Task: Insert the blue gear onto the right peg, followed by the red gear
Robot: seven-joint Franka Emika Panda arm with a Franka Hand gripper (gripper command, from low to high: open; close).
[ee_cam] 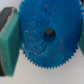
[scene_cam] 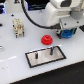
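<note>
Wrist view, bright-blue toothed blue gear (ee_cam: 46, 35) with dark centre hole, pinched between teal fingers (ee_cam: 9, 42) of the tool (scene_cam: 66, 33), low over the white counter (scene_cam: 15, 55).

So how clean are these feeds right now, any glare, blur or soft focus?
Exterior view: low-res and soft; the white table is bright, nearly washed out, and the pegs on the grey plate look soft but separate. Wrist view: the blue gear fills the frame, blurred at close range, teeth soft but readable; finger pads are fuzzy-edged.
</note>
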